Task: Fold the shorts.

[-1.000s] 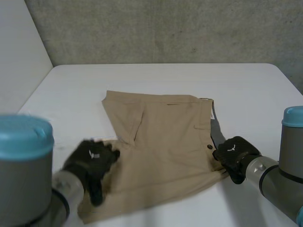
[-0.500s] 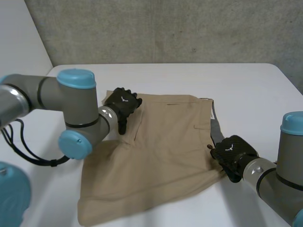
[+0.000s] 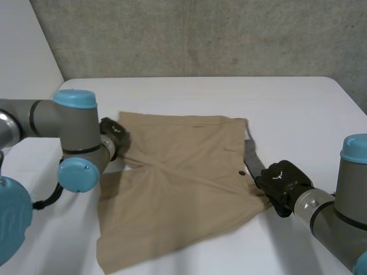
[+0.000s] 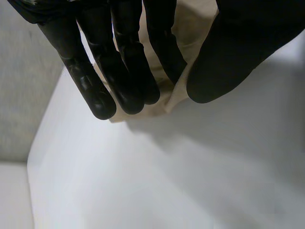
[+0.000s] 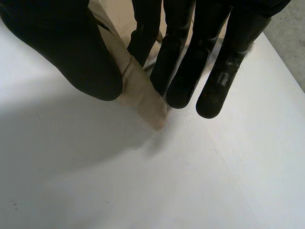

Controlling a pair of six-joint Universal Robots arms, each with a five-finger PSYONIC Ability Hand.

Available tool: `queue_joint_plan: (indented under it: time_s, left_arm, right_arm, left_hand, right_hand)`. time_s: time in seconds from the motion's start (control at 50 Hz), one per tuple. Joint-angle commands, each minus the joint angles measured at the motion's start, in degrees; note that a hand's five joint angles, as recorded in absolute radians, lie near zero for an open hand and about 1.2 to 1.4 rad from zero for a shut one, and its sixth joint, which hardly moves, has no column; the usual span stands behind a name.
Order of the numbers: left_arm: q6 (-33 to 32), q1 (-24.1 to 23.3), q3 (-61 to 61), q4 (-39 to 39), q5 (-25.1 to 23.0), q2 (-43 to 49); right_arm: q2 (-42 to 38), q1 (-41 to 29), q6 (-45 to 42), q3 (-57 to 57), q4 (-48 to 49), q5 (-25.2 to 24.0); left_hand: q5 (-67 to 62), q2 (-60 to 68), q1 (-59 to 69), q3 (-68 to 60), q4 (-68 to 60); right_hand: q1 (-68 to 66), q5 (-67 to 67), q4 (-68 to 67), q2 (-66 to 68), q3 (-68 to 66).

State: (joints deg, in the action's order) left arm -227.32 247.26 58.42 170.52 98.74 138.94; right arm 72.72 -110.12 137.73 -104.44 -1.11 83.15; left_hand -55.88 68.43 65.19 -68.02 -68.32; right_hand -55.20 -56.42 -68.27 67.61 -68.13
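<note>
seems barely begun, judging by the shorts: spread nearly flat in the middle of the tabletop, both legs side by side, no layer turned over another, only a shallow crease between the legs. left to do, by that reading: the whole first fold, and any second one after it.

at the far leg's hem corner of the shorts, left hand, fingers and thumb closed on that corner, cloth pinched between them. at the near waistband corner of the shorts, just past the button, right hand, fingers pressed toward the thumb with the cloth tip clamped between. both pinched corners low, at or just over the tabletop.

as for containers: no box, bin or basket beside the shorts, just bare tabletop all round them.
</note>
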Motion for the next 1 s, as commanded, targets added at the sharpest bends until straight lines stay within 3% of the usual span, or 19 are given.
queue_joint_plan:
  time_s: [0.02,0.1,0.22,0.24,0.36,0.54,0.62,0.86,0.9,1.0]
  left_arm:
    - [1.43,0.51,9.86,-0.01,1.72,-5.43]
    - [5.56,0.51,12.07,0.08,1.55,-8.51]
    - [13.55,0.51,11.72,0.52,1.46,-12.28]
    - [14.09,0.51,11.63,0.6,1.37,-12.64]
    - [16.64,0.07,9.52,2.62,0.84,-13.08]
    - [16.99,0.42,5.4,6.67,-10.13,-7.39]
    - [16.91,0.33,1.89,6.23,-12.51,-3.69]
    - [12.96,0.86,-3.22,-2.29,-12.43,0.72]
    - [11.46,0.95,-3.22,-3.78,-12.25,0.72]
    - [8.47,1.04,-3.05,-5.99,-10.76,0.72]
  right_arm:
    - [0.05,0.08,0.08,0.02,-0.03,0.09]
    - [-0.04,-0.01,0.08,0.02,-0.03,0.09]
    - [0.05,0.08,0.87,0.02,-0.03,0.0]
    - [-0.04,0.08,0.96,0.02,-0.03,0.08]
    - [0.05,0.08,1.22,-0.07,-0.03,0.0]
    - [0.05,0.16,1.22,-0.51,-0.03,0.0]
    - [0.05,0.17,1.13,-0.51,-0.03,0.0]
    - [0.05,0.17,1.13,-0.51,-0.03,-0.09]
    - [0.05,0.17,1.13,-0.51,-0.03,-0.09]
    - [0.05,0.08,1.13,-0.51,-0.03,-0.09]
  left_hand:
    - [-14.12,11.57,14.81,-11.98,-11.68]
    - [-14.12,11.57,14.81,-11.98,-11.68]
    - [31.34,-33.89,-30.65,33.47,33.78]
    - [34.27,-36.82,-33.58,36.41,36.71]
    - [34.3,-36.85,-33.61,36.44,36.74]
    - [33.29,-35.84,-32.6,35.43,35.73]
    - [32.45,-35.0,-31.76,34.59,34.89]
    - [31.11,-33.66,-30.42,33.25,33.55]
    - [27.77,-30.31,-27.07,29.9,30.2]
    - [2.03,-4.58,-1.34,4.17,4.47]
  right_hand:
    - [-24.8,-13.58,-11.73,12.39,-11.87]
    - [-24.8,-13.58,-11.73,12.39,-11.87]
    - [-24.8,-13.58,-11.73,12.39,-11.87]
    - [-24.8,-13.58,-11.73,12.39,-11.87]
    - [-24.8,-13.58,-11.73,12.39,-11.87]
    - [-24.8,-13.58,-11.73,12.39,-11.87]
    - [-24.8,-13.58,-11.73,12.39,-11.87]
    - [-24.8,-13.58,-11.73,12.39,-11.87]
    - [-24.8,-13.58,-11.73,12.39,-11.87]
    - [-24.8,-13.58,-11.73,12.39,-11.87]
